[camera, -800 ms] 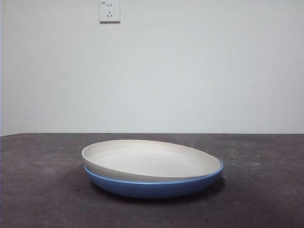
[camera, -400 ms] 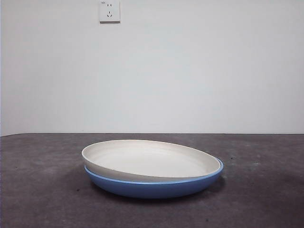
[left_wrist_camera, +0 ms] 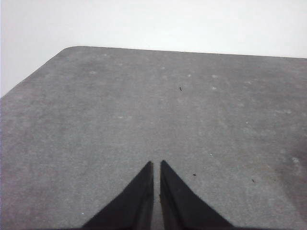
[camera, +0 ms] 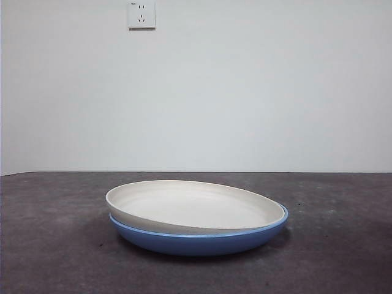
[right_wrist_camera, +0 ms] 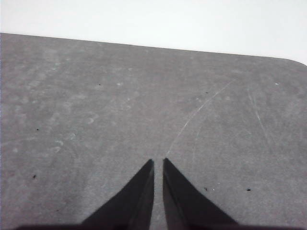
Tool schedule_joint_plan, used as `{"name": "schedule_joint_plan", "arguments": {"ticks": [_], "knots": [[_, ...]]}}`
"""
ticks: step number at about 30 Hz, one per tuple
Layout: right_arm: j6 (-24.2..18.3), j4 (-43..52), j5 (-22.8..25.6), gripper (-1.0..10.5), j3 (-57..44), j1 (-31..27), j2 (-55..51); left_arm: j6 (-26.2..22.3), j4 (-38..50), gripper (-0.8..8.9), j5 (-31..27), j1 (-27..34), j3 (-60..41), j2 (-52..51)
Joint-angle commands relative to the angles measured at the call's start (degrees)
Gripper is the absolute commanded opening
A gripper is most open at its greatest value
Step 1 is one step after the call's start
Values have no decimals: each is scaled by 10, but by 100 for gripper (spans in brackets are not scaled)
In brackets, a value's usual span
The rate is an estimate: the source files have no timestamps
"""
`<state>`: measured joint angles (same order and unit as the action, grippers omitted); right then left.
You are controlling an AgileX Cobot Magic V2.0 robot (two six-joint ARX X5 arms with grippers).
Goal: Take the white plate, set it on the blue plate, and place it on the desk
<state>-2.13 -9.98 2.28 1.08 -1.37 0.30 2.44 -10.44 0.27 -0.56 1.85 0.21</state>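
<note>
The left gripper has its 2 black jaws drawn together, only a thin slit between the tips, and it holds nothing; under it lies only bare desk, near a rounded corner of the tabletop. The right gripper stands the same way, jaws nearly touching with a narrow gap, empty, above a bare stretch of desk marked by a few pale scratches and dark specks. Neither gripper shows in the front view, and neither wrist view shows a plate. In the front view the white plate sits inside the blue plate, not seated flat: it is tilted, with its rim raised clear of the blue rim on the left and sunk level with it on the right. The blue plate rests on the desk, about in the middle of the view. Behind stands a plain pale wall with a white socket high up. Nothing else stands near the plates.
</note>
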Motion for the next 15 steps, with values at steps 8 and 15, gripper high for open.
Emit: {"name": "schedule_joint_plan", "arguments": {"ticks": [8,15], "knots": [[7,-3,10,29,-4,1,-1,-4,-4,25,-1,0,-12,0],[7,2,5,29,-4,2,-1,-4,-4,24,-1,0,-12,0]]}}
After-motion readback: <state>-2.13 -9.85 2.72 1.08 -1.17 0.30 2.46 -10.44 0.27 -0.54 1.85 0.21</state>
